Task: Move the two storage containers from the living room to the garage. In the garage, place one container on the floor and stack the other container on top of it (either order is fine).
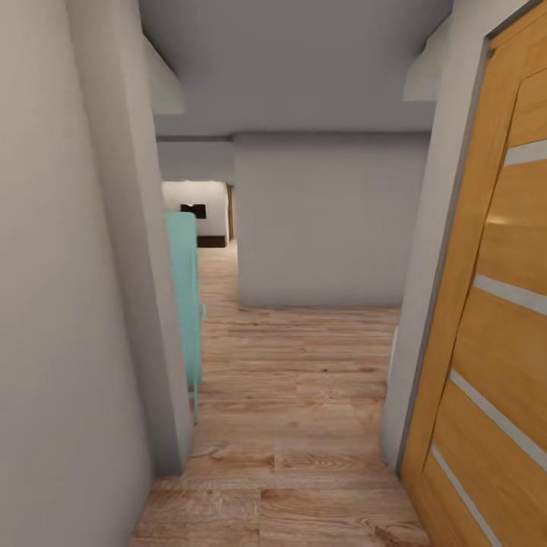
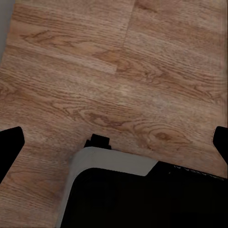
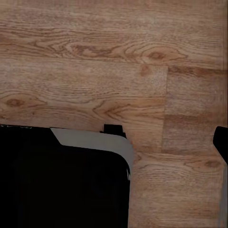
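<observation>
Head view: I face a narrow hallway. Pale grey matte walls rise on both sides and a flat grey wall block stands ahead; no writing or label can be read on anything. The floor is light wood plank, grain and knots plain, boards laid crosswise to my heading. At my right stands a wooden door, orange-tan, smooth, with pale horizontal strips inset across it. At my left, past the wall's corner, an upright turquoise panel, flat and smooth, stands on thin legs; what it belongs to I cannot tell. Far down the passage a lit room opening shows a small dark rectangle on a white wall.

Storage containers: I cannot place them from these views.

Left wrist view: wood planks below, my own grey-and-black base edge in front. Dark finger tips sit at both edges of the left hand's view, wide apart and holding nothing.

Right wrist view: same planks; one dark tip at the edge, so I cannot tell how far my right hand stands open.
</observation>
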